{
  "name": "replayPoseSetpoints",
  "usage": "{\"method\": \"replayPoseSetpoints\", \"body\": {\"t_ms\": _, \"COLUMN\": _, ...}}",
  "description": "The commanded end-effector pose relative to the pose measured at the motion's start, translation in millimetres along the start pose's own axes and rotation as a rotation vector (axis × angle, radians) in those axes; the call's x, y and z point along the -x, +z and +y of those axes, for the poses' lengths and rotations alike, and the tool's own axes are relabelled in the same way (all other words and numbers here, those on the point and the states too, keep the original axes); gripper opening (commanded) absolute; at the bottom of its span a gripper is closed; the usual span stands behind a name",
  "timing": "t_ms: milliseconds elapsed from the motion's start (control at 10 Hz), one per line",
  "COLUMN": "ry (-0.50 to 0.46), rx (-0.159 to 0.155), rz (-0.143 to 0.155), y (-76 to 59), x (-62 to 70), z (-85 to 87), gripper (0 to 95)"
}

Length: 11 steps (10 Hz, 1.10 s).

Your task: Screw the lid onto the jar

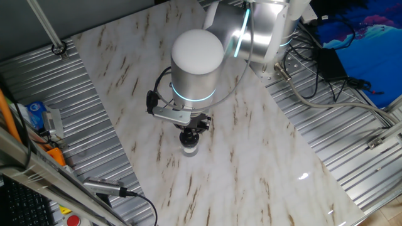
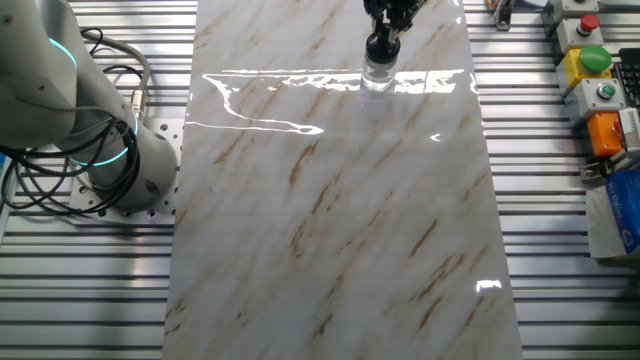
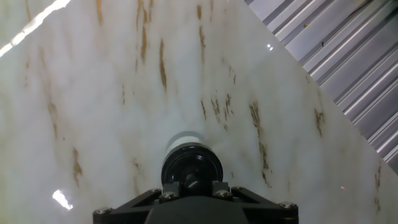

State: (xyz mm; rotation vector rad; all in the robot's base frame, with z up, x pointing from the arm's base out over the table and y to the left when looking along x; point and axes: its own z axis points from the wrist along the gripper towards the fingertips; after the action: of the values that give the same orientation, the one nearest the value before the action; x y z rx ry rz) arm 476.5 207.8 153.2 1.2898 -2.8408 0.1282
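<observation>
The small clear jar [image 1: 190, 148] stands upright on the marble table [image 1: 251, 163], directly under the arm's hand. The black round lid [image 1: 188, 135] sits on its mouth. In the other fixed view the jar [image 2: 378, 76] shows at the table's far end with the lid [image 2: 380, 47] on top. My gripper [image 2: 386, 33] comes straight down onto the lid. In the hand view the lid [image 3: 191, 163] fills the space just ahead of my gripper [image 3: 194, 184], and a sliver of the jar's rim [image 3: 181, 138] shows beyond it. The fingers [image 3: 173, 186] are closed narrowly on the lid's raised centre.
Ribbed metal surrounds the marble top. Cables and a blue cloth [image 1: 352, 31] lie at the back right. A button box [image 2: 592, 62] and small parts sit on the metal beside the table. The arm's base [image 2: 120, 160] stands off the table's side edge.
</observation>
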Motion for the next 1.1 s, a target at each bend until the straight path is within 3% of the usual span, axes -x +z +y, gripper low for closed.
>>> {"method": "replayPoseSetpoints", "body": {"t_ms": 100, "ry": 0.0, "rx": -0.003, "rz": 0.001, "y": 1.5, "x": 0.7, "z": 0.0, "gripper": 0.0}}
{"method": "replayPoseSetpoints", "body": {"t_ms": 1100, "ry": -0.003, "rx": -0.024, "rz": 0.014, "y": 4.0, "x": -1.6, "z": 2.3, "gripper": 0.0}}
